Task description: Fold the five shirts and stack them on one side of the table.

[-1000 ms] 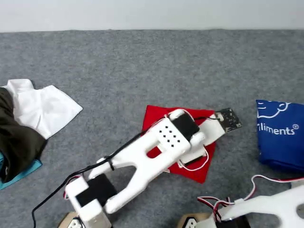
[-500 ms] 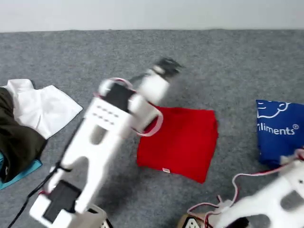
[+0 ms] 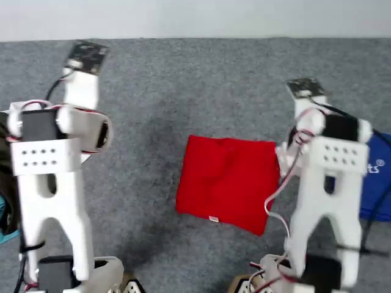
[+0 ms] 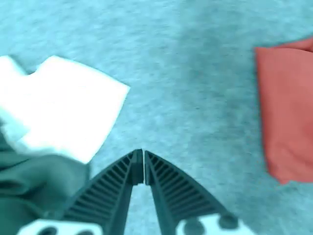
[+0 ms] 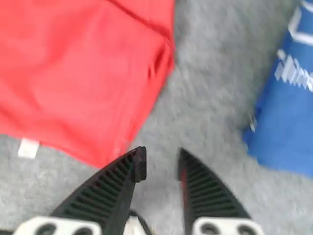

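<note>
- White shirt (image 4: 63, 105) + dark shirt (image 4: 29, 183): unfolded heap, far left of table. Left gripper (image 4: 143, 156) hangs just beside it, jaws closed, nothing held.
- Red shirt (image 3: 223, 183): folded, near-square, frame centre.
- Right gripper (image 5: 161, 154): partly open, empty, over bare table btwn red's right edge & blue shirt (image 3: 380, 183). Prob the nearer arm for stacking rightward.

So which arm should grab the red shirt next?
Probably right. The right end effector is open, just off the edge of the red shirt, near the blue shirt. The left end effector is shut, nearer the white shirt.
</note>
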Tool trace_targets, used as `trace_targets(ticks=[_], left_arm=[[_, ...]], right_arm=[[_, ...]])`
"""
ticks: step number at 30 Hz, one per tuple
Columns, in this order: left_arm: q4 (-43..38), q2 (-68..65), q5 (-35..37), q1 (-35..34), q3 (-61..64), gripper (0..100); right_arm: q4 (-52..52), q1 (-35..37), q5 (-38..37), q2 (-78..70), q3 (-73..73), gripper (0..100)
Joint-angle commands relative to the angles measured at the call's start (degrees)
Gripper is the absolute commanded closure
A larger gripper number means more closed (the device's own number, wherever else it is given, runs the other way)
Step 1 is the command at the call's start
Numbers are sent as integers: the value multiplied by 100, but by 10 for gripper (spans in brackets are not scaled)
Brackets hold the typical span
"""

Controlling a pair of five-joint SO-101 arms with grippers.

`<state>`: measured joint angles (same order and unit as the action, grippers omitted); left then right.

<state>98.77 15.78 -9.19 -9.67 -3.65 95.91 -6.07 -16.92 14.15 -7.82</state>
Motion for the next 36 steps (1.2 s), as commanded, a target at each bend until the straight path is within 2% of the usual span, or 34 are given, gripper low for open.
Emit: trace_targets(ticks=[1,8,21,23,28,36], left_arm=[[-185,176,-316,-404,-84,987],[-211,-88,-563,-738,-92,987],[-202,-141,-563,-730,-92,987],[-193,-141,-563,-730,-92,987],[-193,-141,-563,-730,-92,987],[-176,-141,-563,-730,-92,987]], right_arm=[[-470,171,114,-620,580,836],[-1051,426,114,-1877,1002,835],[-1780,629,123,-2967,1002,838],[-1868,629,123,-3116,1002,857],[-1895,637,97,-3248,1002,991],[-1525,620,79,-2800,1389,990]])
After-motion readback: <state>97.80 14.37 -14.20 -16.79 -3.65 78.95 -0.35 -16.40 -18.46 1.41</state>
